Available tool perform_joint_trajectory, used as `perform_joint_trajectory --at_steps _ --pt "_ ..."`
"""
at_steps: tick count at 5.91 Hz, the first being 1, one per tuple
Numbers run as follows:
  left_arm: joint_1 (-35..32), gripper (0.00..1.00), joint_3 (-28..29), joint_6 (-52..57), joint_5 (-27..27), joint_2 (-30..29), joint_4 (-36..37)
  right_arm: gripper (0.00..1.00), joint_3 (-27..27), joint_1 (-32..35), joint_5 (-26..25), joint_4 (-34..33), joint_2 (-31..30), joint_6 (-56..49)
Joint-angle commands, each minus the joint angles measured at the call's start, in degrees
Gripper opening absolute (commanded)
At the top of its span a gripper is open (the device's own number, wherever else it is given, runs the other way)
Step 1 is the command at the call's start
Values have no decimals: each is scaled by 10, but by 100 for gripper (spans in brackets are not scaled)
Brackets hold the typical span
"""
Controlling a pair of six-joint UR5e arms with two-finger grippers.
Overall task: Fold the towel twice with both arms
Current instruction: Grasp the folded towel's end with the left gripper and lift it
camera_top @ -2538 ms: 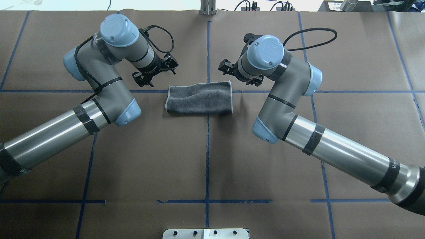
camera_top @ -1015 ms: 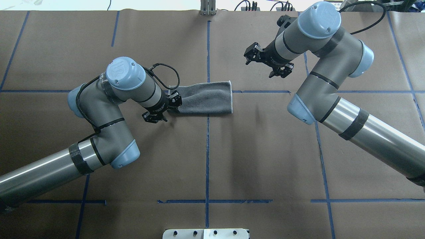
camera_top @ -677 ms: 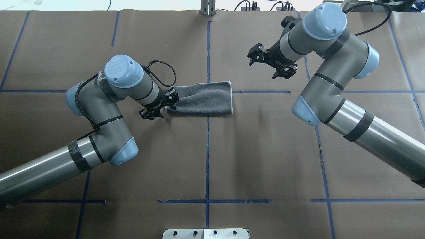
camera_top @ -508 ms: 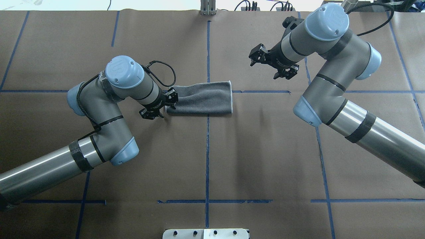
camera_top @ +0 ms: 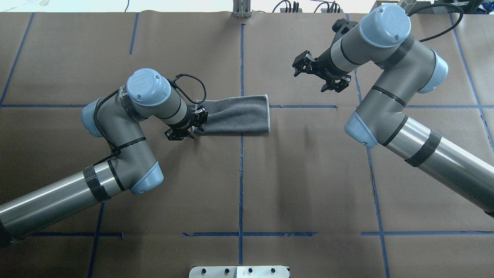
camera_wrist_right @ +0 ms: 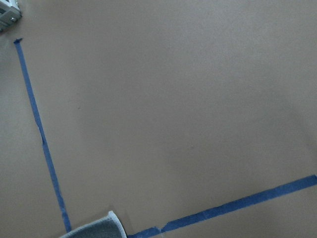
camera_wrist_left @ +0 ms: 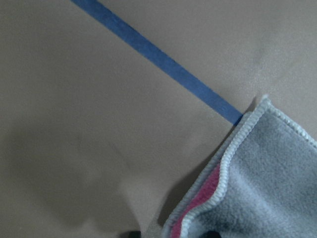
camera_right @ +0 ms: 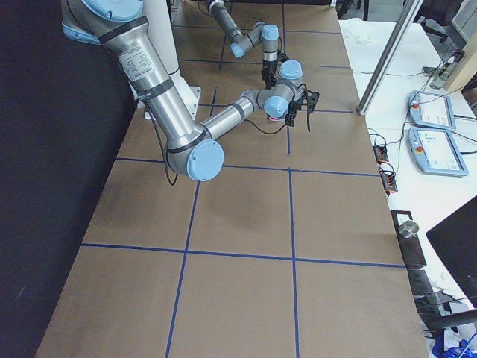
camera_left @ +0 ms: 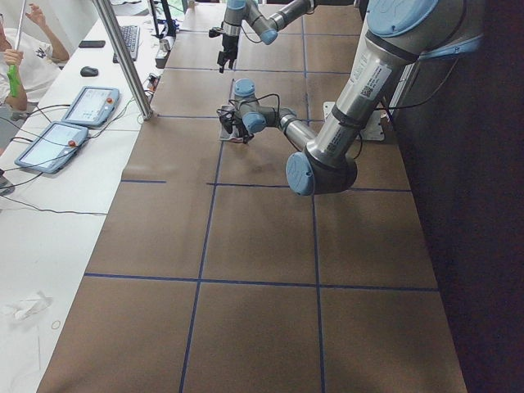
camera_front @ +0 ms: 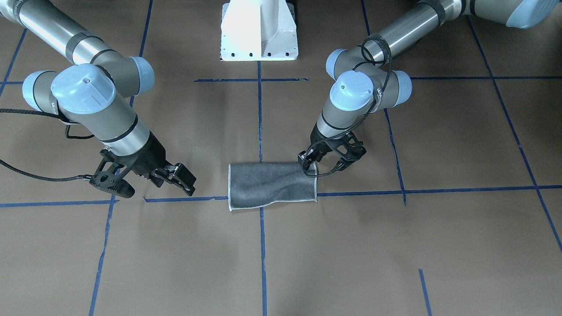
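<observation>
Trouble, as I judge it, starts at the left black two-finger gripper (camera_front: 324,168), whose jaws stand apart at the left short end of the small terry towel (camera_top: 235,116), one finger over the corner nearer the robot and the other out on the paper. The towel lies folded once into a dark grey strip across the middle blue tape line (camera_top: 241,173). The wrist view shows the bright pink inner face (camera_wrist_left: 198,203) peeping between layers that do not sit flush, so a pinch there could catch the upper layer alone and peel the fold open. A ripple across the strip could set into a crease. The right black two-finger gripper (camera_top: 313,79), also spread wide, hangs well apart from the towel's other end, so a lone lift might drag or twist the cloth. The towel's whitish stitched border (camera_wrist_left: 233,148) marks the short ends, and bare brown paper-covered table (camera_top: 308,173) shows on every side.
</observation>
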Motion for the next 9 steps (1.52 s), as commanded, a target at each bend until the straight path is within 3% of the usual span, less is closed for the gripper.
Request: perform_joint_trajectory --at_steps 1,2,3,5,6,8,9 --pt "0 6 0 2 -1 -1 0 100 8 1 0 0 -7 0" --pt "0 0 -5 2 -1 -10 2 100 8 1 0 0 -8 0" --pt "-8 0 -13 2 -7 -12 7 100 9 5 6 1 -12 -3" --pt "-18 0 -16 0 -16 -70 44 100 83 41 60 0 -95 -53" --pt "-15 0 23 -3 -14 -116 46 100 128 58 83 0 -154 -81" --pt "2 0 192 -1 12 -249 39 100 184 70 85 0 -245 -134" --pt "12 0 216 -1 25 -272 37 100 191 74 85 0 -266 -159"
